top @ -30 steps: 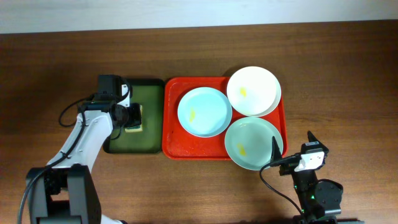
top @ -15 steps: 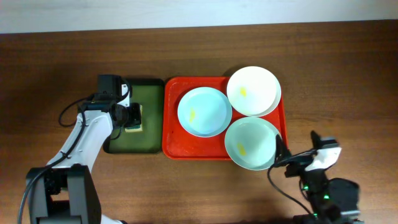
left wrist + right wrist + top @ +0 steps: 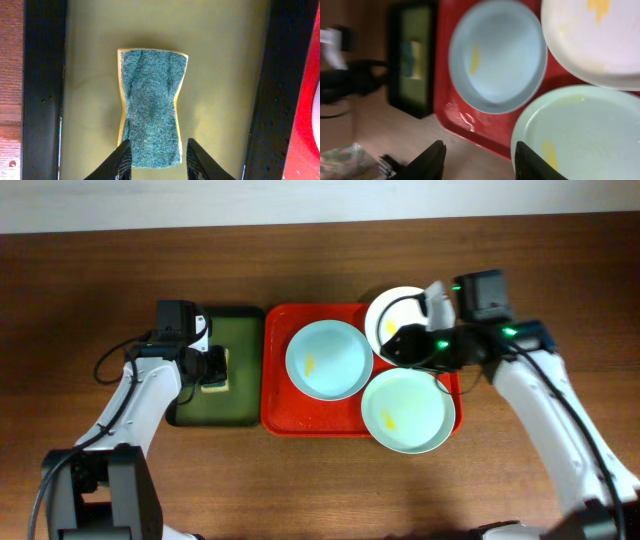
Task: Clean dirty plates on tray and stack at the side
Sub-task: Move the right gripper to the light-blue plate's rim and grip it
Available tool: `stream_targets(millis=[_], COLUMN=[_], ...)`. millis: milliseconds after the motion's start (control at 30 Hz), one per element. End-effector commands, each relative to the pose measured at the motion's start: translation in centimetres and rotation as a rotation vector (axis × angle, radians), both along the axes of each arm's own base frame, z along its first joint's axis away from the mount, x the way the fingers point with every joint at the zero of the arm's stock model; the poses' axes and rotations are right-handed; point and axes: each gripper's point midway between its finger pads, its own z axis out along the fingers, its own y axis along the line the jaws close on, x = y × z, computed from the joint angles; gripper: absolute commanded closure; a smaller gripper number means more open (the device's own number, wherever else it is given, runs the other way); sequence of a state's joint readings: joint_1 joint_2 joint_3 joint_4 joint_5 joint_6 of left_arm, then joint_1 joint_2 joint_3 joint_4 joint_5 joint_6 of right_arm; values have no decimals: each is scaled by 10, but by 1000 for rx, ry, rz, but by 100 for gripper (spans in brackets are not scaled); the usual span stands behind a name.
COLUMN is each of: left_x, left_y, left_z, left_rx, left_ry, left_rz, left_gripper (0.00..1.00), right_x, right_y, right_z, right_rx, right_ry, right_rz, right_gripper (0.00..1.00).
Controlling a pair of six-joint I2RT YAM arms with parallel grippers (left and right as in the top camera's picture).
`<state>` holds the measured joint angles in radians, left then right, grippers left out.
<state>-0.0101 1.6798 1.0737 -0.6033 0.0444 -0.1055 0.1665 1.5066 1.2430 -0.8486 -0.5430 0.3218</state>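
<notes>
I am hovering my left hand [image 3: 160, 160] low over the sponge [image 3: 150, 100], fingers partly open and straddling its near end. A thin gap shows at the 3 o'clock finger, so I am judging that I am not squeezing it and am holding nothing. The sponge is lying with its long axis from 6 to 12 o'clock, straight out from my wrist, so my fingers are crossing its short width, which is how I am wanting to take it. It is resting flat on the floor of the green tray [image 3: 225, 75].

Past that tray's dark rim at 3 o'clock the red tray [image 3: 305, 130] is just showing. Seen from above, all three plates are sitting on it. The blue plate [image 3: 328, 360] is nearest my left hand, and the pale green plate [image 3: 405, 412] is at the tray's 5 o'clock corner. The white plate [image 3: 395, 315] is at its 1 o'clock corner, overhanging the rim.

My right hand [image 3: 479, 145] is hanging over the red tray with its fingers apart and nothing between them. The blue plate is lying at its 12 o'clock and the pale green plate at its 3 o'clock. So I am judging that the right hand is nearer the plates and the left nearer the sponge. The bench [image 3: 80, 280] beyond is bare wood.
</notes>
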Motion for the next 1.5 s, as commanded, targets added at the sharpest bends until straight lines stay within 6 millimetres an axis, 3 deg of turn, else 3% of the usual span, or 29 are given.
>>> stream_targets(millis=[0, 67, 133, 200, 267, 367, 400, 500, 533, 700, 900, 1233, 1367, 1467], left_x=[3, 3, 4, 9, 10, 10, 10, 11, 12, 12, 12, 12, 12, 12], left_y=[0, 0, 0, 0, 0, 0, 0, 0, 0, 0, 0, 0, 0, 0], left_z=[1, 1, 1, 3, 4, 4, 4, 4, 4, 4, 4, 4, 4, 4], left_rx=[1, 1, 1, 1, 1, 1, 1, 0, 0, 0, 0, 0, 0, 0], left_ry=[-4, -4, -12, -33, -37, -37, -38, -41, -44, -45, -45, -44, -44, -44], left_rz=[-2, -2, -2, -2, -2, -2, -2, -1, -1, -1, -2, -2, -1, -2], left_gripper=[66, 66, 66, 64, 64, 64, 63, 64, 64, 63, 62, 61, 61, 60], right_x=[13, 24, 40, 51, 58, 55, 55, 60, 62, 63, 56, 52, 53, 51], right_y=[-7, -10, -19, -24, -22, -17, -16, -12, -11, 7, 19, 14, 14, 13], right_z=[-36, -48, -44, -40, -41, -59, -69, -106, -114, -128, -129, -147, -152, -153], right_rx=[-241, -343, -418, -442, -433, -437, -445, -456, -458, -385, -387, -454, -457, -460], right_ry=[7, -28, -105, -150, -170, -119, -99, -35, -28, -5, 10, 25, 32, 39], right_rz=[-64, -91, -139, -169, -175, -149, -142, -120, -118, -76, -85, -88, -86, -85], right_gripper=[53, 53, 52, 43, 33, 32, 33, 60, 61, 77, 78, 80, 89, 89])
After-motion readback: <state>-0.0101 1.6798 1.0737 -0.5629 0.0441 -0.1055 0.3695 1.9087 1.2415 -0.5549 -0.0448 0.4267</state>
